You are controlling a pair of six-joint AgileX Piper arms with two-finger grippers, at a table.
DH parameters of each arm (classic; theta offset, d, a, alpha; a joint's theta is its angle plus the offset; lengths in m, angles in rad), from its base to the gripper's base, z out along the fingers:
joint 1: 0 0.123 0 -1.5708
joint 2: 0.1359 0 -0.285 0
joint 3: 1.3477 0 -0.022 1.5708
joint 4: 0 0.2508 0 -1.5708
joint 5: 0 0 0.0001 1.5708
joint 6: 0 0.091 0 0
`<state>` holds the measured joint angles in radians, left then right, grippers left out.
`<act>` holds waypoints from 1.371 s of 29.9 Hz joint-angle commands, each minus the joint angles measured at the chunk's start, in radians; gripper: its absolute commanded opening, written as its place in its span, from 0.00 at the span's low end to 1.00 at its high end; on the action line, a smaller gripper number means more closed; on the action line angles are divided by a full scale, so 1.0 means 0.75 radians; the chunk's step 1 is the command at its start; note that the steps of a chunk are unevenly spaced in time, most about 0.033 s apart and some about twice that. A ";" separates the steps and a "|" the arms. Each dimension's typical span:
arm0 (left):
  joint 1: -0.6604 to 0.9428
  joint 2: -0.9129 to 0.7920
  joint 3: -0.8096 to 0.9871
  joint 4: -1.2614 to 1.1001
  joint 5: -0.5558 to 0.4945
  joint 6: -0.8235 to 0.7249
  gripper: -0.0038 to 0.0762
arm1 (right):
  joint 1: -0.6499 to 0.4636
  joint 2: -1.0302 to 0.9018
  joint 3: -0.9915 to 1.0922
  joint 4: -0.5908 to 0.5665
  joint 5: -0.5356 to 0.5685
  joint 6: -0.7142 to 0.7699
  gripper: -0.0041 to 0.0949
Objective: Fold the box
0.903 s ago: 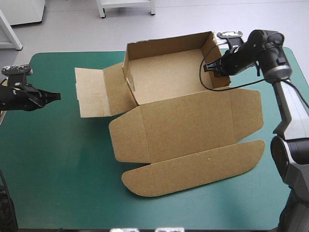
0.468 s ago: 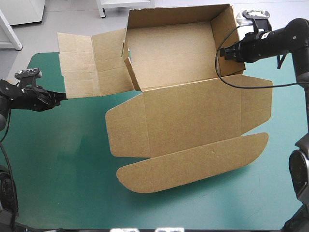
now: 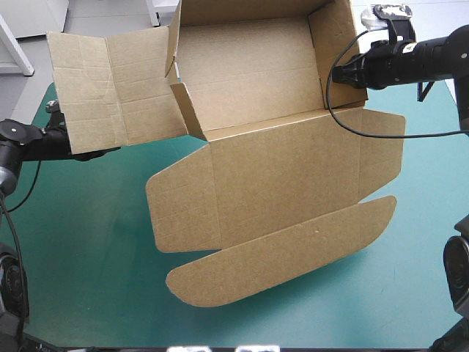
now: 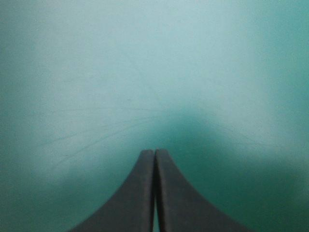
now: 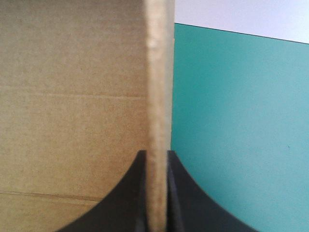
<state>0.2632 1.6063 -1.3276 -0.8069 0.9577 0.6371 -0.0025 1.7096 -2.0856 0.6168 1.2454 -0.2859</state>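
Observation:
The brown box (image 3: 271,169) hangs tilted above the teal-green cover, its tray open toward the camera and its lid (image 3: 286,220) with the rounded flap hanging flat below. My right gripper (image 3: 338,75) is shut on the box's right wall; in the right wrist view the wall's edge (image 5: 158,72) stands between the black fingers (image 5: 120,203). An unfolded side panel (image 3: 110,88) sticks out on the box's left. My left gripper (image 4: 155,152) is shut and holds nothing, with only teal-green cover ahead of it. In the high view its tip pokes out past that side panel's lower edge.
The teal-green cover (image 3: 88,257) lies bare in front of and to the left of the box. The table's far edge (image 5: 241,33) shows beyond the right gripper.
The right gripper has lifted the box off the table and tipped it toward the camera. The left arm has moved right, its tip now just past the lower edge of the box's left side panel.

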 commanded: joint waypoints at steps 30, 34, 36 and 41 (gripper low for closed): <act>-0.127 -0.050 -0.035 -1.134 0.198 0.472 0.04 | -0.011 -0.067 -0.038 0.100 -0.005 -0.001 0.04; -0.127 -0.050 -0.035 -1.189 0.280 0.473 0.04 | -0.011 -0.059 -0.038 0.097 -0.005 -0.001 0.04; -0.131 -0.050 -0.035 -1.203 0.336 0.473 0.04 | -0.011 -0.047 -0.036 0.097 -0.002 -0.001 0.04; -0.141 -0.053 -0.035 -1.231 0.395 0.473 0.04 | -0.011 -0.013 -0.035 0.097 -0.002 -0.001 0.04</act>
<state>0.1694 1.6063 -1.3276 -1.6350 1.1863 0.9865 -0.0025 1.7303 -2.0856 0.6247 1.2454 -0.2901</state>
